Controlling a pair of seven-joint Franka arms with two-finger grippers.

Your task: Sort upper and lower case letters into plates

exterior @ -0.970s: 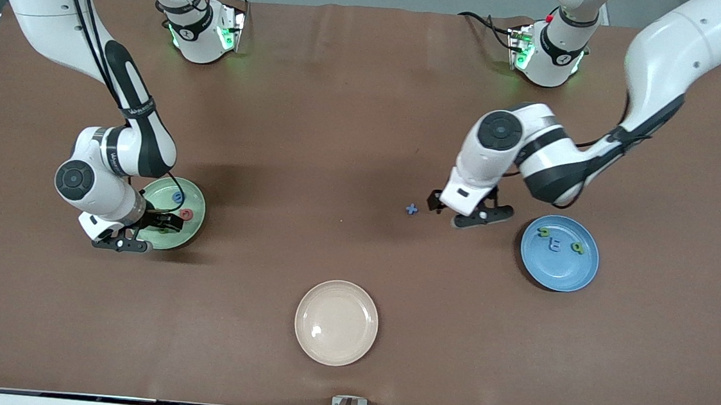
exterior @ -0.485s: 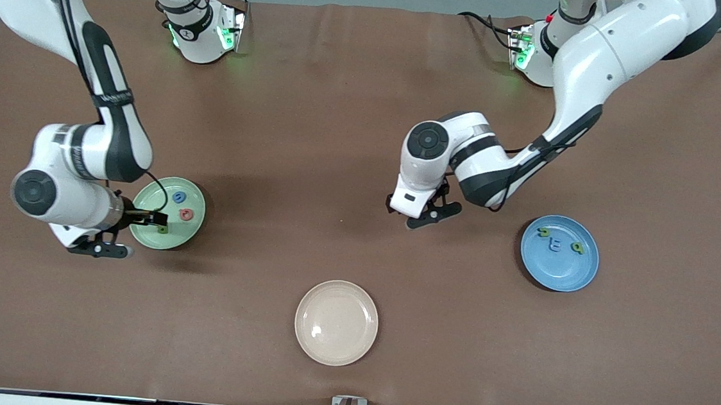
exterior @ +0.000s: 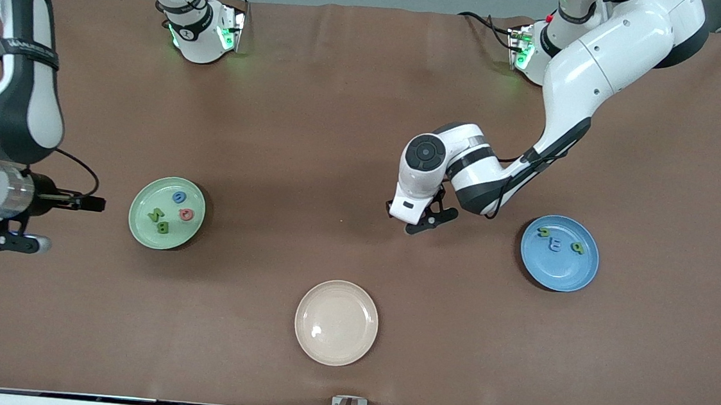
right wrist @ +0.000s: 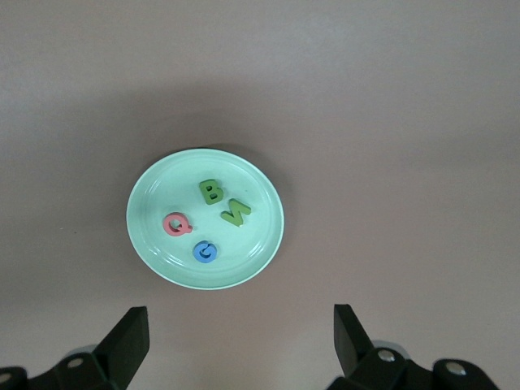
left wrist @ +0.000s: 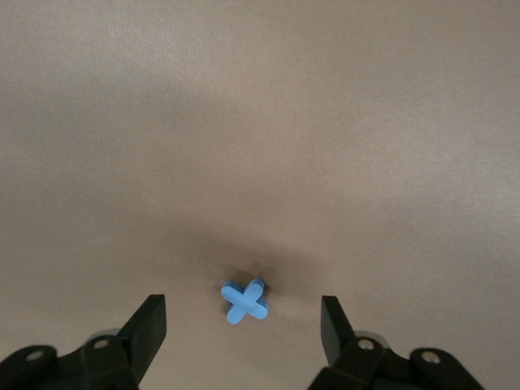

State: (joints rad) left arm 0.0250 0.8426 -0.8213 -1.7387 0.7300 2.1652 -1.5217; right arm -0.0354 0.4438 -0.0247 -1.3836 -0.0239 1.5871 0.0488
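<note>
Three plates on brown table [exterior: 340, 130], letters sorted, one blue x loose.

Nearest to front camera, empty cream plate [exterior: 336, 322]. Farther, mint green plate [exterior: 166, 213] toward right arm's end, holding green B [right wrist: 211, 192], green N [right wrist: 236, 213], pink Q [right wrist: 177, 224], blue C [right wrist: 205, 253]; blue plate [exterior: 559, 252] toward left arm's end with three letters. Right gripper [right wrist: 240, 345] up beside green plate, jaws spread, nothing between. Left gripper [left wrist: 244, 329] low over table, jaws apart around blue x [left wrist: 244, 301], not touching it.

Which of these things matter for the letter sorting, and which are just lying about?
In the job:
- pale mint green round plate holding four letters
- medium blue round plate holding three letters
- small blue x-shaped letter between the left end effector's open fingers

Lying about:
- cream-beige round plate, bare
</note>
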